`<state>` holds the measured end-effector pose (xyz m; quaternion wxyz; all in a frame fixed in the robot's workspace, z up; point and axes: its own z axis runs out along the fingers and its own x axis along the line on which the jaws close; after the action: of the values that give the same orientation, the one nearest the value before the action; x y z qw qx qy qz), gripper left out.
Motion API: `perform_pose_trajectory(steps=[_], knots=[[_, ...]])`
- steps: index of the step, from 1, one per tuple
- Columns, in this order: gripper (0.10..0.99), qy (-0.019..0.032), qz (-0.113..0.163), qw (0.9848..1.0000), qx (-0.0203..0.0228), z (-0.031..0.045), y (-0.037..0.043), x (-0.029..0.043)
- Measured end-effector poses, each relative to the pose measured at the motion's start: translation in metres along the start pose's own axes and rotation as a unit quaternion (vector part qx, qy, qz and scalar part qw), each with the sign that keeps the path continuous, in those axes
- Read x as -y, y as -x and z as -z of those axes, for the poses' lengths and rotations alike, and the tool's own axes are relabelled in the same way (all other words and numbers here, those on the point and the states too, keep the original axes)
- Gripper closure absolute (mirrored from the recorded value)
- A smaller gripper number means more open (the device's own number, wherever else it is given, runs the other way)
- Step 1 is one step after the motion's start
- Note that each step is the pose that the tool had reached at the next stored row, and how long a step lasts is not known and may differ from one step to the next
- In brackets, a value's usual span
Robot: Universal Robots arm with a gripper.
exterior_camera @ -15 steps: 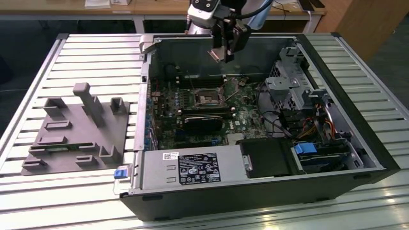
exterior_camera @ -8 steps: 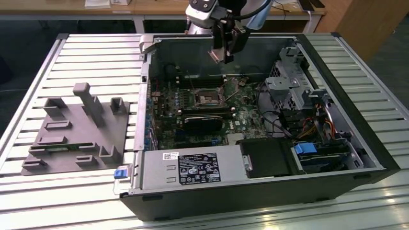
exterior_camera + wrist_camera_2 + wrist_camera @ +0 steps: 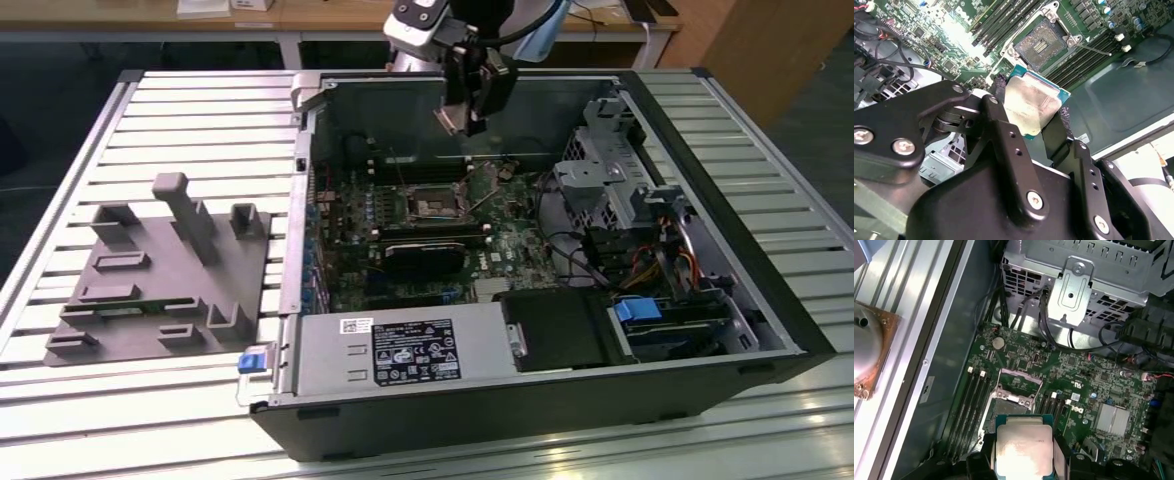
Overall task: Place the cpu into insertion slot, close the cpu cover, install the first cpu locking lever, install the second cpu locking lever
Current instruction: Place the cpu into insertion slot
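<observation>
A slatted metal table [image 3: 160,120] carries an open black computer case [image 3: 561,400] lying on its side. On the exterior view's left, beside the case, sits a grey moulded fixture [image 3: 147,290]. Inside the case lies a green motherboard [image 3: 350,215]. The arm's black gripper [image 3: 467,120] hangs over the far part of the case, above the board. Its two fingers [image 3: 1061,125] are closed narrowly on opposite edges of the cpu [image 3: 1031,105], its pale silvery face showing in both wrist views. The insertion slot [image 3: 1040,44], a silver-rimmed square with a dark centre, lies uncovered below, apart from the chip.
</observation>
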<state>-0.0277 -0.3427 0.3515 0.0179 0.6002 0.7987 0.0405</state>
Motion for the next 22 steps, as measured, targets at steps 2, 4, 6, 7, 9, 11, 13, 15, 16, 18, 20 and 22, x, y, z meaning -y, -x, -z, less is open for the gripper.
perform_pose_trajectory(steps=[2, 4, 6, 7, 9, 11, 13, 15, 16, 18, 20, 22], knots=[[0.545, -0.0004, -0.003, 1.0, 0.0001, -0.001, 0.0, 0.0002], [0.545, -0.0022, -0.006, 1.0, -0.0002, -0.0026, 0.0, 0.0003], [0.545, -0.0057, -0.008, 0.9999, -0.001, -0.0044, 0.0001, 0.0005], [0.545, -0.006, -0.01, 0.9999, -0.001, -0.0054, 0.0, 0.0007], [0.545, -0.0067, -0.011, 0.9999, -0.001, -0.0067, 0.0001, 0.0008], [0.545, -0.0073, -0.011, 0.9999, -0.0012, -0.0081, 0.0001, 0.0009], [0.545, -0.0081, -0.011, 0.9999, -0.0014, -0.0095, 0.0001, 0.001], [0.545, -0.0084, -0.011, 0.9999, -0.0012, -0.0112, 0.0002, 0.0012], [0.545, -0.0084, -0.011, 0.9999, -0.0011, -0.0125, 0.0002, 0.0013], [0.545, -0.0095, -0.011, 0.9999, -0.0008, -0.0156, 0.0003, 0.0016], [0.545, -0.0097, -0.013, 0.9999, -0.0007, -0.0193, 0.0003, 0.0019], [0.545, -0.0098, -0.019, 0.9998, -0.0002, -0.023, 0.0004, 0.0022]])
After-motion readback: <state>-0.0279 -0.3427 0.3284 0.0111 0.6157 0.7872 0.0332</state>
